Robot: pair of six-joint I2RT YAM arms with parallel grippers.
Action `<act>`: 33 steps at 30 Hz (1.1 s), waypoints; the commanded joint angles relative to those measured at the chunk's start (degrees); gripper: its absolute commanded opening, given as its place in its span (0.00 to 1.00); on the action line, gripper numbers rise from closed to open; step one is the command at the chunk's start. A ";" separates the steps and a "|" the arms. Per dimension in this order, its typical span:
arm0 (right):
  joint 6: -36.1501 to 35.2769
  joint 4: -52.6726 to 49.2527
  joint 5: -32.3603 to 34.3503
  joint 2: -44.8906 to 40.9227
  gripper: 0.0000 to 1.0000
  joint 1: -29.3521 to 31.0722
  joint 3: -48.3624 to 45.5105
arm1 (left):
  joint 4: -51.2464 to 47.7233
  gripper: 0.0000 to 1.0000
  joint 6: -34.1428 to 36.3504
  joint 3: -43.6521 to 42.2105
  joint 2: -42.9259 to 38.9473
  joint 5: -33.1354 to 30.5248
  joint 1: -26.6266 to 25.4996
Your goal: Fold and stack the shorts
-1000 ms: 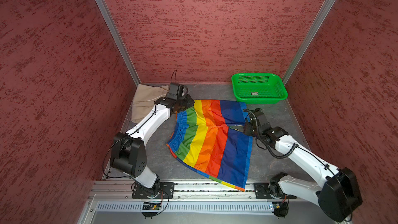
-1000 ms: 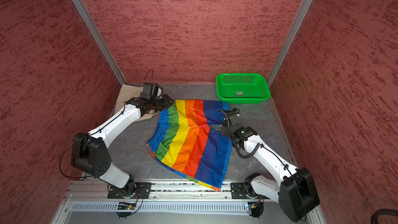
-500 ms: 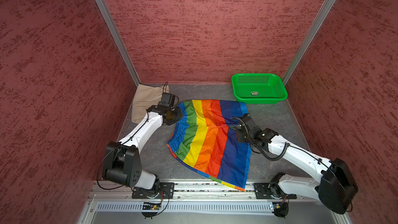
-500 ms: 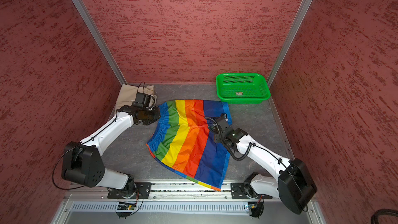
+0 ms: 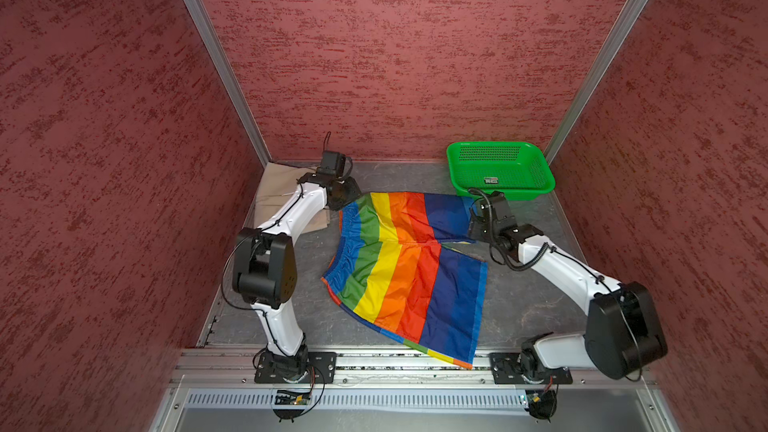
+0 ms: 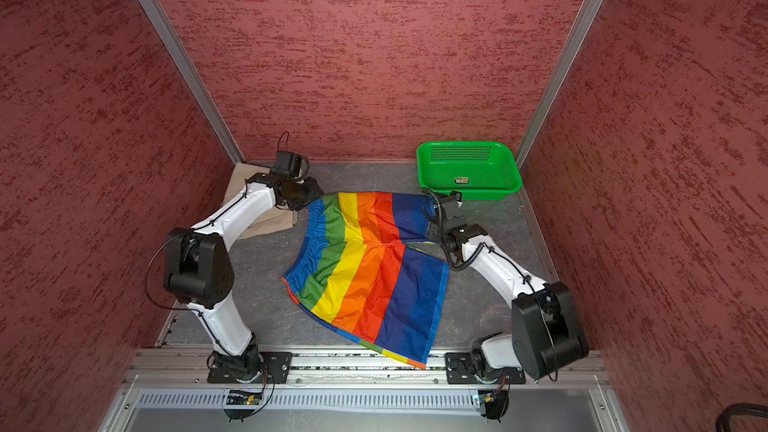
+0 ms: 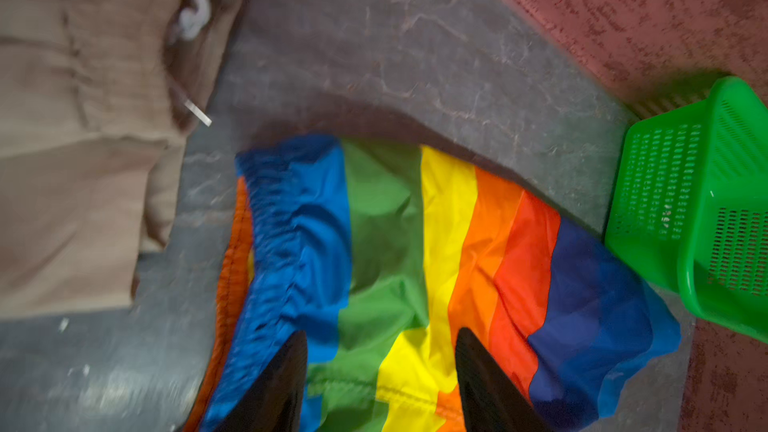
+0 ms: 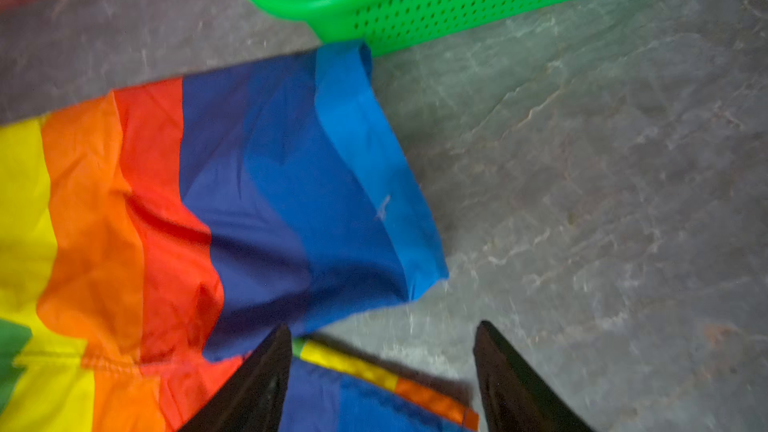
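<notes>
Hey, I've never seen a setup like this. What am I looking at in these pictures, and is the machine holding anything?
It is a robot: two white arms bolted to a grey table. Two pictures look down from above, nearly alike; two come from a camera on each wrist. On the table lie rainbow shorts spread out, beige shorts at the far left, and a green basket at the far right. The left hand and right hand are close to the rainbow shorts, both open, holding nothing.

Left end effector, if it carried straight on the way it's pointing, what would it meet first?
Most likely the rainbow shorts: the left end effector points, jaws open, at their green and yellow stripes. Its height above the cloth is unclear.
</notes>
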 commanded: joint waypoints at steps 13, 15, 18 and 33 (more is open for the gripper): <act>4.55 17.38 -23.01 21.26 0.69 -9.71 11.26 | -2.45 0.66 4.09 13.83 18.40 -0.90 4.28; 4.13 18.04 -23.08 20.71 0.68 -9.26 10.83 | -2.76 0.65 3.85 13.01 17.08 -0.33 4.37; -2.91 9.23 -14.12 17.97 0.67 -3.90 12.94 | -4.09 0.63 2.67 9.13 10.25 -2.09 3.63; -4.49 -32.25 7.88 -5.81 0.76 36.53 5.26 | -18.06 0.13 -1.59 -25.43 -27.76 -14.56 -10.79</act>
